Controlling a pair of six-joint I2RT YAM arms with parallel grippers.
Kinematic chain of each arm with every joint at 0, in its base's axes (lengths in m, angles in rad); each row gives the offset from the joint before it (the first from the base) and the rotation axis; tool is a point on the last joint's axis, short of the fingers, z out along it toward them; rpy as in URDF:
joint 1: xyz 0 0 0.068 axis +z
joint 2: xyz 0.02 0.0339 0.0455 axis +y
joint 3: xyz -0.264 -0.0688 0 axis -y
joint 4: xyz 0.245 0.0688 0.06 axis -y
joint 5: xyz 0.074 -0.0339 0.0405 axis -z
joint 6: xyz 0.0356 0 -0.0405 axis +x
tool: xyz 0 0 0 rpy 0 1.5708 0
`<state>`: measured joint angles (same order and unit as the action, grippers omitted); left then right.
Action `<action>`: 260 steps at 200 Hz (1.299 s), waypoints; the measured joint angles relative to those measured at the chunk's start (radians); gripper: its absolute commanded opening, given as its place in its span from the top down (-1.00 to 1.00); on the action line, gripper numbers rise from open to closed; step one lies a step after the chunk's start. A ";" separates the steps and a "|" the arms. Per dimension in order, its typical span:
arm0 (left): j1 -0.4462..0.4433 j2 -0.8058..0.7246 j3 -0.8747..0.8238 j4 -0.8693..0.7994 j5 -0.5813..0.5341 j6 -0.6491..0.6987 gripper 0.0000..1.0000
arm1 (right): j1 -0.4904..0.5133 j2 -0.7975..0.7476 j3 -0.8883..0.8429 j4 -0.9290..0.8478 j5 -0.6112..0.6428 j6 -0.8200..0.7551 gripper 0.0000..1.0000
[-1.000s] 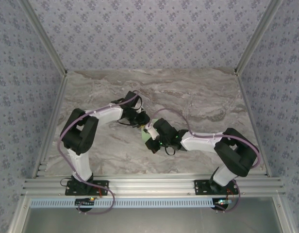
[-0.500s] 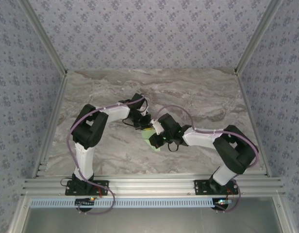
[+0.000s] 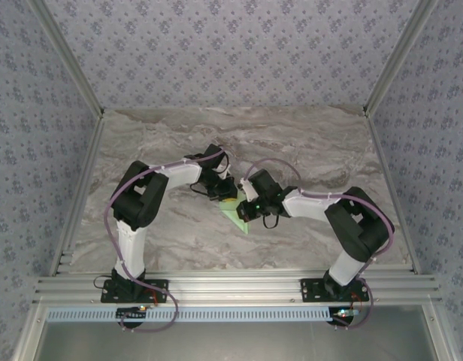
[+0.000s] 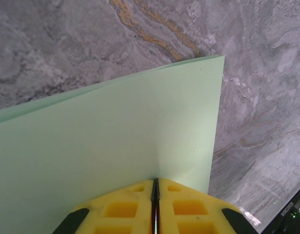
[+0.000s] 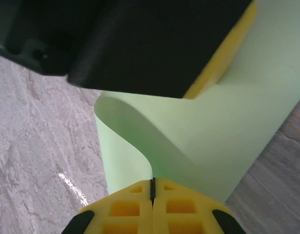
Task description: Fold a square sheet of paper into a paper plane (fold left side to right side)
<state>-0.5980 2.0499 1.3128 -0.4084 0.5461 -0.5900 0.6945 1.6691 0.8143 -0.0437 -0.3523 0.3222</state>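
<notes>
Left claw [image 4: 155, 187] presses sheet [image 4: 116, 146] — flat | right claw [image 5: 152, 187] pinches it — curled

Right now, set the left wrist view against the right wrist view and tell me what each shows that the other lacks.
Left wrist view: the sheet of paper spread as a flat face with a sharp corner, an orange vein in the table, the left pincer shut and pressing on the sheet's face. Right wrist view: the sheet curling over in a loop, the right pincer shut on it. Both: pale green paper, grey marble, yellow fingers pressed together.
</notes>
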 measured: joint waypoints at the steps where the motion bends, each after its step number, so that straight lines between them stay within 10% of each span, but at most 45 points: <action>1: 0.000 0.000 0.000 0.000 0.000 0.000 0.81 | -0.001 0.000 0.000 0.000 0.000 0.000 1.00; 260: -0.001 0.000 0.000 0.000 0.000 0.003 0.82 | -0.038 0.033 0.028 -0.043 0.023 0.003 1.00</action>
<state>-0.5987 2.0499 1.3128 -0.4088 0.5457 -0.5873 0.6567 1.7023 0.8425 -0.0868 -0.3290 0.3252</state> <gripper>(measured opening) 0.091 0.055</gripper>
